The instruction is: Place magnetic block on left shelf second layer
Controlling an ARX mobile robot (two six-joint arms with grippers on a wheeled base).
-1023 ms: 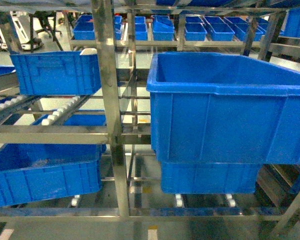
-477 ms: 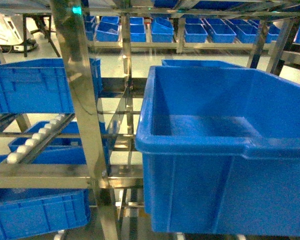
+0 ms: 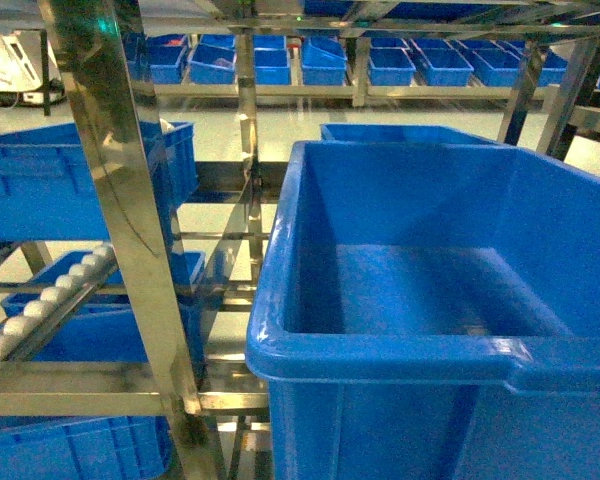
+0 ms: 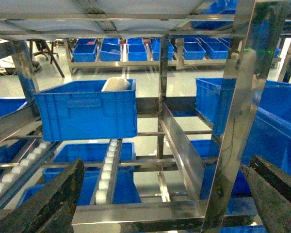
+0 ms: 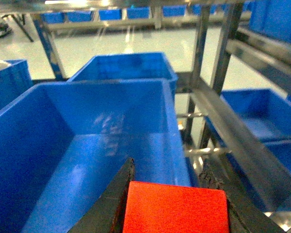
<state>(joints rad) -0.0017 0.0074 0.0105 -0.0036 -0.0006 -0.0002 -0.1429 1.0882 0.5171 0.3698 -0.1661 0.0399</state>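
The magnetic block, a bright red cube, sits clamped between the dark fingers of my right gripper, which is shut on it. It hangs over the near rim of the big deep blue tub, whose inside looks bare. That thick-rimmed tub fills the right of the head view, in front of the steel rack tier with white rollers. My left gripper is open and holds nothing, its fingers wide apart before a steel crossbar. Neither gripper shows in the head view.
A shiny steel upright stands just left of the tub. A smaller blue bin holding a white object sits on the roller rails to the left. More blue bins line the far racks, with another tub behind.
The head view has closed in on the big tub, which now looms larger and lower, its inside showing. The steel upright has slid left in view.
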